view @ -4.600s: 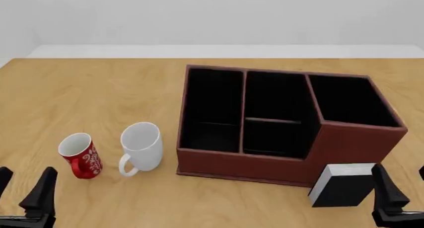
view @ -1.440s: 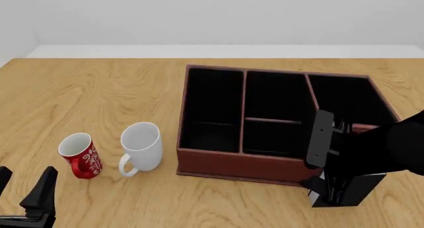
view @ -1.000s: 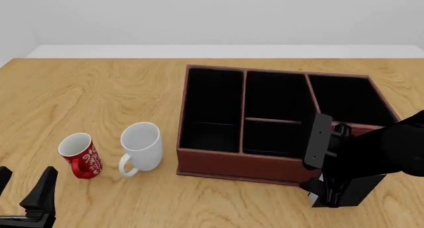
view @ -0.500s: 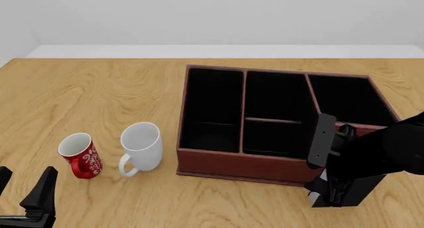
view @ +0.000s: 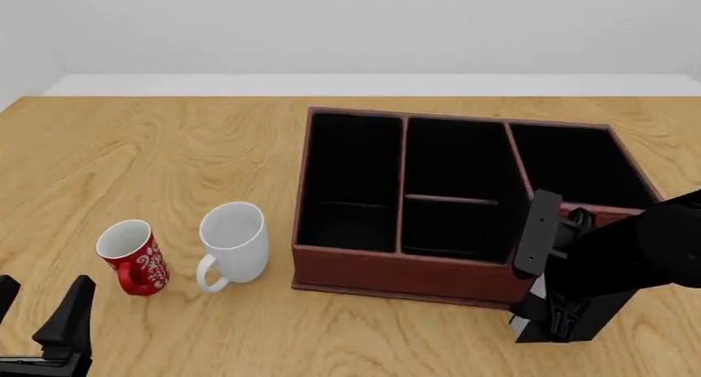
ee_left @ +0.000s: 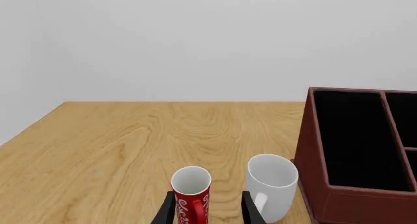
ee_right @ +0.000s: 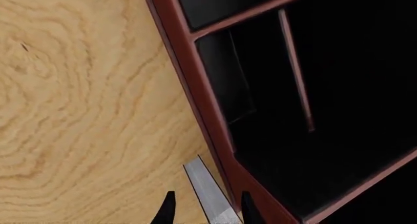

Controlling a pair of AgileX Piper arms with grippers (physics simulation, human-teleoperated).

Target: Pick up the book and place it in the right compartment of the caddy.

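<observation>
The book [view: 600, 318] stands on the table just in front of the caddy's [view: 405, 272] right end, mostly hidden under my right arm. Its white page edge [ee_right: 210, 194] shows in the right wrist view, against the caddy wall [ee_right: 195, 82]. My right gripper [view: 559, 321] is open, with its jaws either side of that page edge [ee_right: 207, 210], apart from it. The right compartment [view: 575, 165] is black inside and holds nothing. My left gripper [view: 38, 310] is open and holds nothing at the near left edge of the table.
A red patterned mug [view: 131, 256] and a white mug [view: 232, 241] stand left of the caddy. In the left wrist view the red mug [ee_left: 191, 194] is just ahead of the fingers, beside the white mug [ee_left: 270, 185] and the caddy's left end [ee_left: 313, 160].
</observation>
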